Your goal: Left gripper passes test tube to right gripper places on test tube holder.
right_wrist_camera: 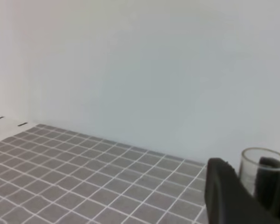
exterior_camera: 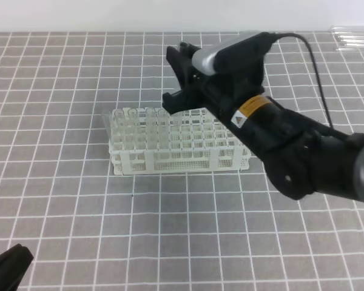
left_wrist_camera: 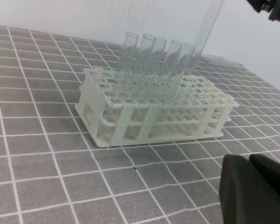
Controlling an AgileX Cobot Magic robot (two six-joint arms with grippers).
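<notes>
A: Where is the right gripper (exterior_camera: 179, 76)?

B: In the exterior high view it sits in the upper middle of the frame, above the back edge of the test tube holder (exterior_camera: 176, 159). Its black jaws point to the left, under a silver-grey housing.

A: Is it carrying anything?

B: Yes. The right wrist view shows the open rim of the test tube (right_wrist_camera: 263, 175) at the lower right, pinched between the dark fingers (right_wrist_camera: 228, 196). In the left wrist view the same clear tube (left_wrist_camera: 207, 32) slants up toward the upper right corner, where the black jaws clamp it, and its lower end reaches down to the far side of the white rack (left_wrist_camera: 154, 112).

A: Is its tip inside a hole?

B: I cannot tell; the other tubes (left_wrist_camera: 151, 60) partly hide it. Five of them stand in a row along the rack's back left part, leaning to the right.

A: And the left gripper (exterior_camera: 9, 264)?

B: Only a black tip shows at the lower left corner of the exterior view, well apart from the rack, and a dark bulk (left_wrist_camera: 254, 191) at the lower right of its own wrist view. Its jaws are pressed together, with nothing between them.

A: What is underneath?

B: A grey mat (exterior_camera: 79, 212) with a white grid; more clear tubes (exterior_camera: 355, 37) lie at the upper right corner
</notes>
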